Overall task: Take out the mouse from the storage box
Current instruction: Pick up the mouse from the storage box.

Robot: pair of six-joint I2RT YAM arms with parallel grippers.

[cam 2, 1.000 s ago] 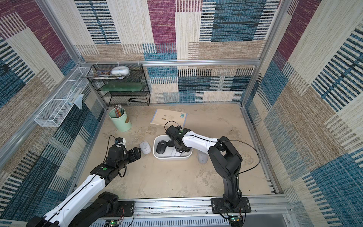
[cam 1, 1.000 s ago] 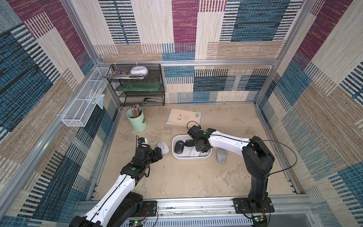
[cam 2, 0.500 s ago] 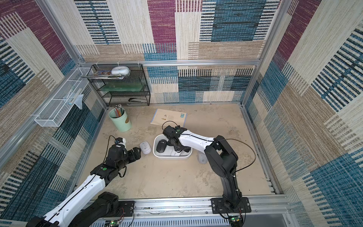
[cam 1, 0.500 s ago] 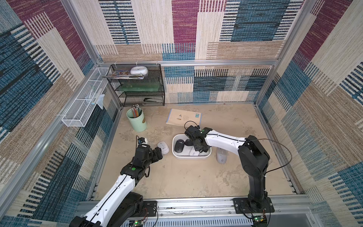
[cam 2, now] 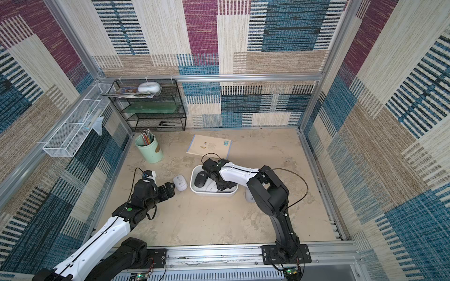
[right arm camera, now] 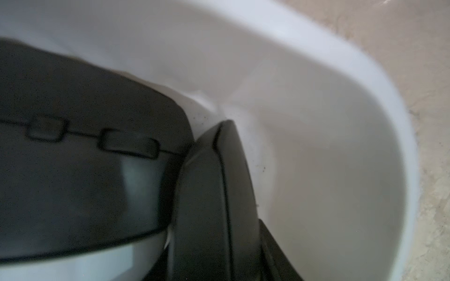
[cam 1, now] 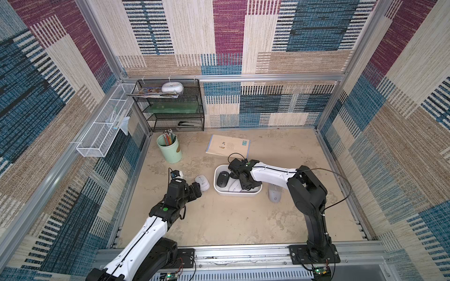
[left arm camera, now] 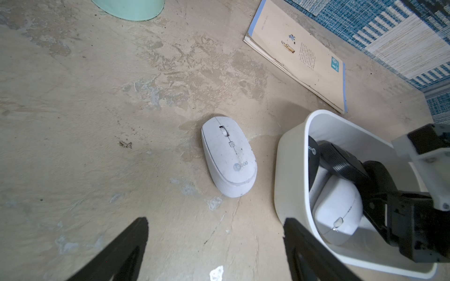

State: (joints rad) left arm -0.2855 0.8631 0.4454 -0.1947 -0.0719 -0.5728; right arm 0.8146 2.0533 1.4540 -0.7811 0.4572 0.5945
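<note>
right tool sits in the storage box touching a black mouse, grip unclear; left tool gapes wide near a white mouse.

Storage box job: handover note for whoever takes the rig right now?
Left gripper: open, empty, pointing at a white mouse on the table.
Right gripper: down inside the storage box, a finger right beside a black mouse; grip cannot be told.
Done: the white mouse and a grey mouse lie outside the box, one on each side.
Left: the black mouse and a second white mouse sit in the box, to come out.
</note>
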